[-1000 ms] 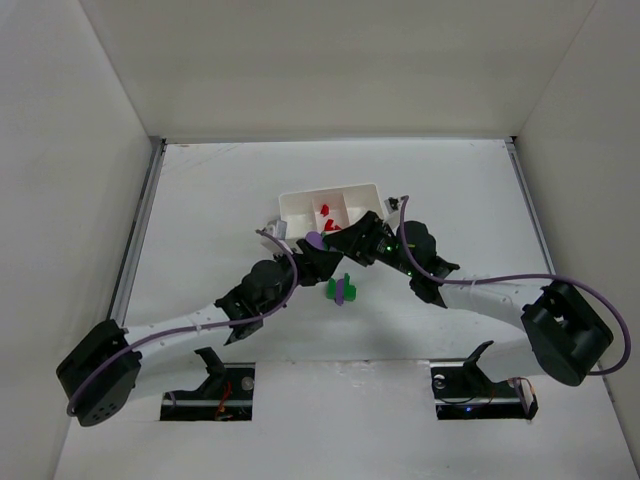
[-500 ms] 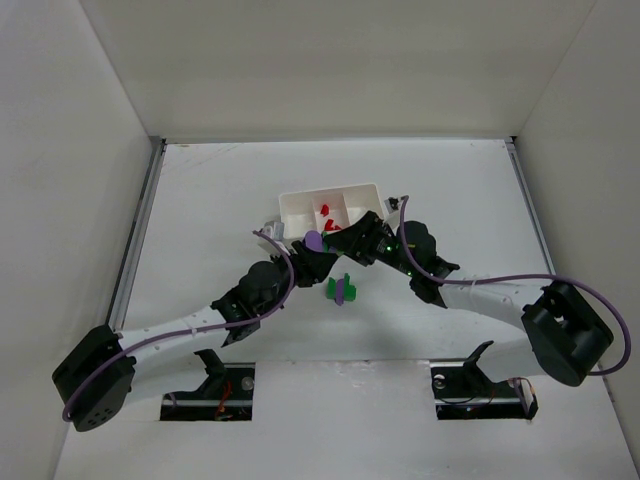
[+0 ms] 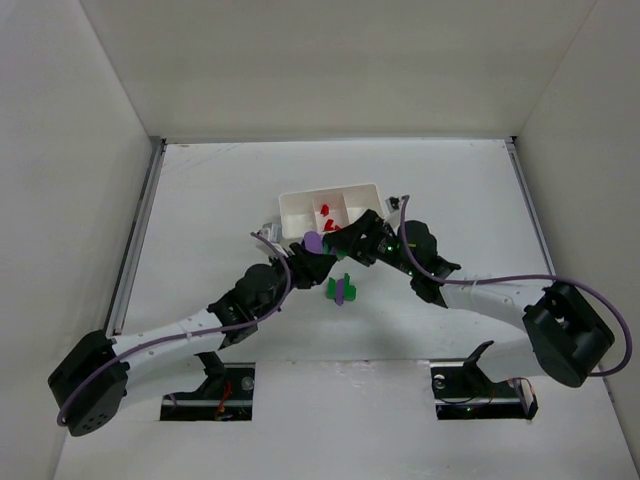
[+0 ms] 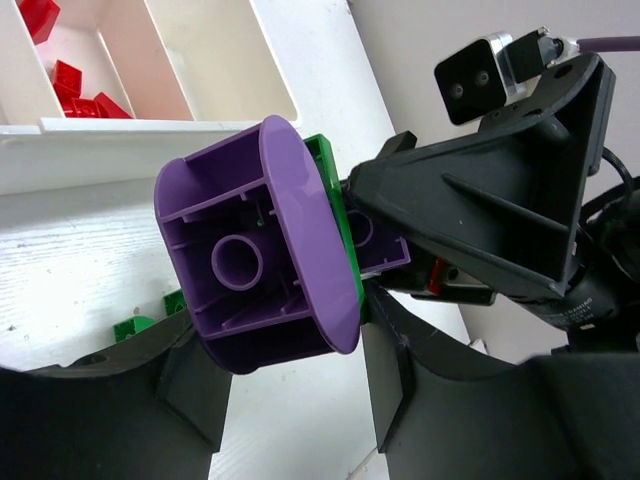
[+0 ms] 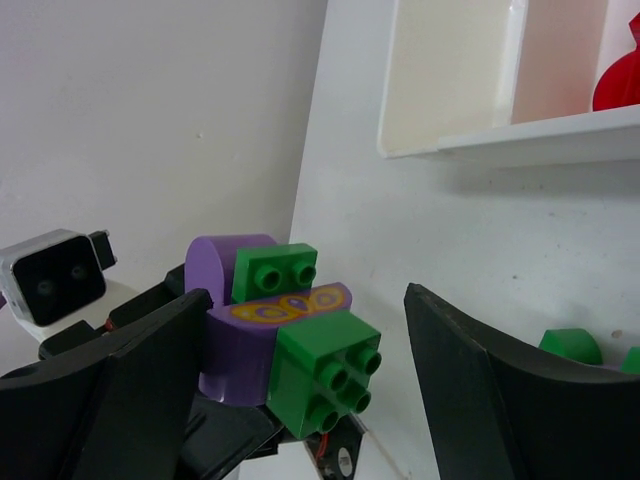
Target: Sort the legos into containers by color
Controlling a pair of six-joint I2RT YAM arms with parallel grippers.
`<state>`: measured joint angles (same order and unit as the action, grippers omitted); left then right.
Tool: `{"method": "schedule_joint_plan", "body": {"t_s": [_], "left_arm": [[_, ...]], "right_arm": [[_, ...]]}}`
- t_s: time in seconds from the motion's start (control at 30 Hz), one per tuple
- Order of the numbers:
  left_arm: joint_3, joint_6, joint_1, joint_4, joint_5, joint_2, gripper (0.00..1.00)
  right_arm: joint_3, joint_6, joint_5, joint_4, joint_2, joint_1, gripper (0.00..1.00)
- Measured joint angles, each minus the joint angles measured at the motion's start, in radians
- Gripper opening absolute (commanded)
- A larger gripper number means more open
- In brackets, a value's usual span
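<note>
My left gripper [image 3: 308, 255] [image 4: 285, 340] is shut on a stuck-together lego cluster [image 4: 260, 250]: a rounded purple brick with green bricks on its far side. It holds the cluster above the table, just in front of the white tray [image 3: 300, 205]. My right gripper [image 3: 345, 240] [image 5: 305, 300] is open, and the same cluster [image 5: 290, 330] lies between its jaws, close to its left finger. Red legos [image 3: 327, 212] [image 4: 80, 90] lie in the tray's middle compartment. The compartment beside it [image 4: 210, 60] looks bare. A small green and purple cluster [image 3: 341, 290] lies on the table.
The small cluster's green bricks show on the table in the left wrist view [image 4: 135, 325] and in the right wrist view [image 5: 570, 345]. The tray's front wall [image 5: 520, 135] is close ahead of both grippers. White enclosure walls surround the table.
My left arm's shoulder and elbow have shifted slightly down and left. Both grippers and the held cluster stay in about the same spot in front of the tray.
</note>
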<state>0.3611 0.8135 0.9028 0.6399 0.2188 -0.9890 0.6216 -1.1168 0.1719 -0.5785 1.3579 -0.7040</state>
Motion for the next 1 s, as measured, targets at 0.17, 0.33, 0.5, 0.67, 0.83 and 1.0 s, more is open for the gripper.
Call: {"method": "schedule_joint_plan", "body": {"t_s": [0.17, 0.33, 0.5, 0.67, 0.83, 1.0], "left_arm": [[-0.013, 0.003, 0.000, 0.010, -0.006, 0.041, 0.24], [-0.016, 0.007, -0.003, 0.023, -0.006, 0.055, 0.24], [-0.028, 0.007, -0.014, 0.028, -0.006, 0.044, 0.24], [-0.060, 0.008, -0.037, 0.027, -0.006, 0.048, 0.25], [-0.077, 0.009, -0.096, -0.030, 0.025, 0.089, 0.32], [-0.061, 0.010, -0.154, -0.188, 0.125, 0.098, 0.45]], "right_arm": [[0.000, 0.013, -0.001, 0.025, -0.010, 0.019, 0.87], [0.000, 0.023, 0.001, 0.033, -0.030, 0.035, 0.79], [0.000, 0.029, 0.000, 0.036, -0.038, 0.035, 0.78], [-0.030, 0.045, -0.019, 0.033, -0.038, 0.037, 0.65], [-0.057, 0.090, -0.051, 0.085, -0.035, 0.045, 0.37], [-0.048, 0.172, -0.129, 0.181, -0.016, 0.016, 0.33]]}}
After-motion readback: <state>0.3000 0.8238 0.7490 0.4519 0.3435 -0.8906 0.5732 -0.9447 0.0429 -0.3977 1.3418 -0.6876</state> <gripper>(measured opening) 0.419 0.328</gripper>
